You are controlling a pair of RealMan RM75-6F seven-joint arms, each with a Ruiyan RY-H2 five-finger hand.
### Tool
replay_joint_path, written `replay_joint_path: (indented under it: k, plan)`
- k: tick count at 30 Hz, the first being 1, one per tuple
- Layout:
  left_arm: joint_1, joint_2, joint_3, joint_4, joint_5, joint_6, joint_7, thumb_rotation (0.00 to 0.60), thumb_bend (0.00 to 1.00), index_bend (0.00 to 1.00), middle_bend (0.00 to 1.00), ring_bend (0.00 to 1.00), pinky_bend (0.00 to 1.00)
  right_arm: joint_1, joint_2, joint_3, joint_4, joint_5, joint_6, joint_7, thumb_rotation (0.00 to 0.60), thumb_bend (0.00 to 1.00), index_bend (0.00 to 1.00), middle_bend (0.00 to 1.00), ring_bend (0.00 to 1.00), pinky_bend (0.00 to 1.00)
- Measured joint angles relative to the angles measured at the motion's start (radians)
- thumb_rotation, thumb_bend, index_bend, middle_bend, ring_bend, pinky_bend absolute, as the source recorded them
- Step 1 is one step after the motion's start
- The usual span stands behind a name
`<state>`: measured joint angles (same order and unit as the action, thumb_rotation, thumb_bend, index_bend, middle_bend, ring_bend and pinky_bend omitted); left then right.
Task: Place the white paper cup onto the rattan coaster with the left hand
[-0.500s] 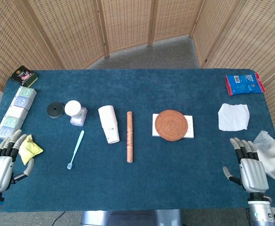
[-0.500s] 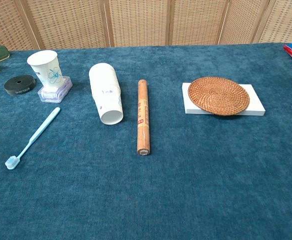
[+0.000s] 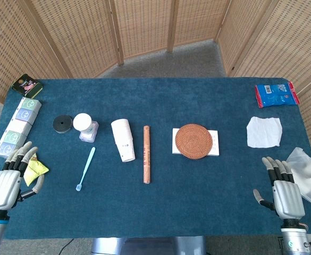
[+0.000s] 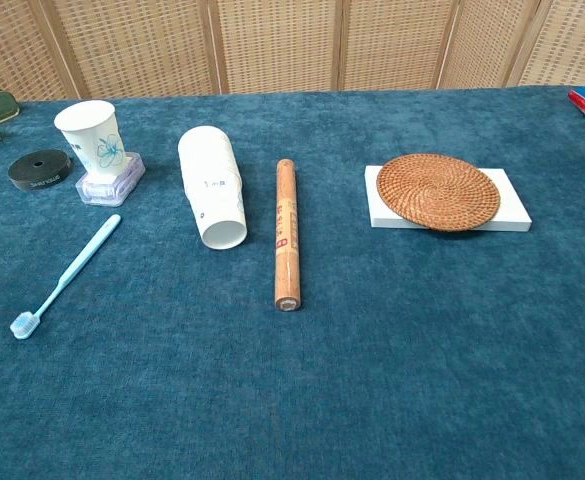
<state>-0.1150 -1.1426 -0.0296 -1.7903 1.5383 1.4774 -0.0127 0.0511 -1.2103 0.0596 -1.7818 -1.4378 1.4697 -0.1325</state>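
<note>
A white paper cup (image 3: 82, 122) (image 4: 88, 135) with a blue flower print stands upright on a clear plastic case at the left. A stack of white paper cups (image 3: 123, 139) (image 4: 212, 198) lies on its side to the right of it. The round rattan coaster (image 3: 193, 141) (image 4: 437, 190) rests on a white slab right of centre. My left hand (image 3: 9, 180) hovers at the table's front left corner, fingers spread and holding nothing, far from the cups. My right hand (image 3: 283, 188) is at the front right, fingers apart and empty. The chest view shows neither hand.
A brown cylindrical stick (image 3: 146, 154) lies between the cup stack and the coaster. A light blue toothbrush (image 3: 85, 168), a black disc (image 3: 62, 124), a yellow packet (image 3: 34, 168), tea boxes (image 3: 18, 125), a white napkin (image 3: 263, 132), a blue snack bag (image 3: 275, 95) and a clear plastic bag (image 3: 310, 170) lie around.
My left hand has shifted slightly forward and to the right, towards the yellow packet. My right hand has barely moved. The objects have not moved.
</note>
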Motion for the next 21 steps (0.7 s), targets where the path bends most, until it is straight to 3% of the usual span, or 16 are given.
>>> replay_joint_path:
  k: [4, 10, 16, 21]
  plan:
    - [-0.043, 0.02, -0.027, 0.006, -0.019, -0.059, -0.039, 0.241, 0.47, 0.0, 0.0, 0.0, 0.0, 0.0, -0.009, -0.003, -0.004, -0.004, 0.0, -0.003, 0.6, 0.35, 0.03, 0.0, 0.0, 0.0]
    - [-0.138, 0.057, -0.084, 0.009, -0.113, -0.199, 0.022, 0.325, 0.47, 0.0, 0.0, 0.0, 0.0, -0.006, -0.015, 0.0, -0.001, 0.009, 0.011, -0.026, 0.6, 0.35, 0.03, 0.0, 0.0, 0.0]
    - [-0.24, 0.074, -0.125, 0.012, -0.305, -0.356, 0.196, 0.333, 0.47, 0.0, 0.0, 0.0, 0.0, -0.011, -0.013, -0.001, -0.002, 0.015, 0.011, -0.02, 0.6, 0.35, 0.03, 0.0, 0.0, 0.0]
    - [-0.362, 0.033, -0.174, 0.071, -0.478, -0.472, 0.298, 0.338, 0.47, 0.0, 0.0, 0.0, 0.0, -0.014, -0.013, -0.002, 0.005, 0.028, 0.004, -0.015, 0.6, 0.35, 0.03, 0.0, 0.0, 0.0]
